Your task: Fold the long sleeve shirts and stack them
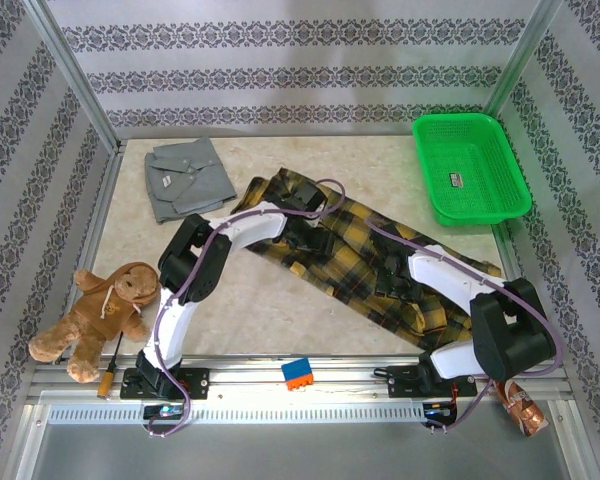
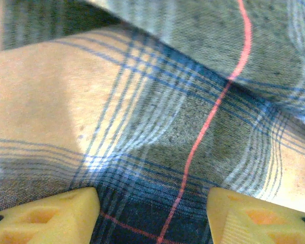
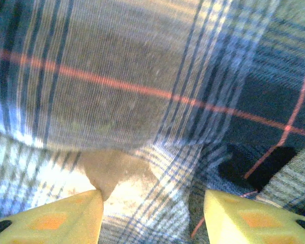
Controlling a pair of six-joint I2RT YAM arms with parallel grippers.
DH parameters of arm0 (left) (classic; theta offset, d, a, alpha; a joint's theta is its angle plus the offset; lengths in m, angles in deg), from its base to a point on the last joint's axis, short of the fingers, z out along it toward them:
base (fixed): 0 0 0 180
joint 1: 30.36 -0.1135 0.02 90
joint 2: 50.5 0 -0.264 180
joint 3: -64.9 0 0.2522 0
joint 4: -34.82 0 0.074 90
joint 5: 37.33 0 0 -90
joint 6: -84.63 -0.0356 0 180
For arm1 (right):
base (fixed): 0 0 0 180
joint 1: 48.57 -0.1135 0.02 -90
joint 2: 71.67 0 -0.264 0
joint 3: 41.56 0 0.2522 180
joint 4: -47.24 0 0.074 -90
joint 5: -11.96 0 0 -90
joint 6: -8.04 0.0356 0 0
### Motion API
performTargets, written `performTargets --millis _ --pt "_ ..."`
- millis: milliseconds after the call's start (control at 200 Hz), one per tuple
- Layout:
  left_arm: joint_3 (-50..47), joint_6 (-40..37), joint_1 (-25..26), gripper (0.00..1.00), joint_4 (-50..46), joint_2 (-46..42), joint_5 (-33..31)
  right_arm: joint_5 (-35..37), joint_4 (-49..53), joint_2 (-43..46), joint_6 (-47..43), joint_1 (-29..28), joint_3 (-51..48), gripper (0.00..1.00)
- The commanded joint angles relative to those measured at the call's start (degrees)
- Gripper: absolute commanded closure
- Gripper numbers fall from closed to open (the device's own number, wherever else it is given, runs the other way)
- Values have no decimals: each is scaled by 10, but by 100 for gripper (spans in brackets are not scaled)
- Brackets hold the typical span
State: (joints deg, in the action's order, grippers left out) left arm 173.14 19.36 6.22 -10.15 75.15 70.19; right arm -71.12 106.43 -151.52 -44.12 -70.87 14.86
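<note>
Two part-open grippers, holding nothing, sit along your plaid flannel's (image 1: 340, 240) diagonal length: left gripper (image 2: 152, 203) toward its far end, right gripper (image 3: 152, 208) toward the table's (image 1: 280, 310) near right corner.

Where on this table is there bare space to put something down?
Bare table shows at the front middle, between the plush bear and the plaid shirt, and along the back, between the grey shirt and the green basket. The middle and right are crowded by the plaid shirt.
</note>
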Motion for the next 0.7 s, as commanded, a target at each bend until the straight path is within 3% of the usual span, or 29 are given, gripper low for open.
performTargets --millis 0,245,694 --pt "55 -55 -55 41 -90 73 -51 -23 6 -6 14 -11 -1 44" --pt "257 -114 -120 40 -172 167 -84 -93 -30 -82 37 -60 40 44" --pt "383 -184 -198 35 -150 213 -40 -199 -171 -268 224 -248 213 45"
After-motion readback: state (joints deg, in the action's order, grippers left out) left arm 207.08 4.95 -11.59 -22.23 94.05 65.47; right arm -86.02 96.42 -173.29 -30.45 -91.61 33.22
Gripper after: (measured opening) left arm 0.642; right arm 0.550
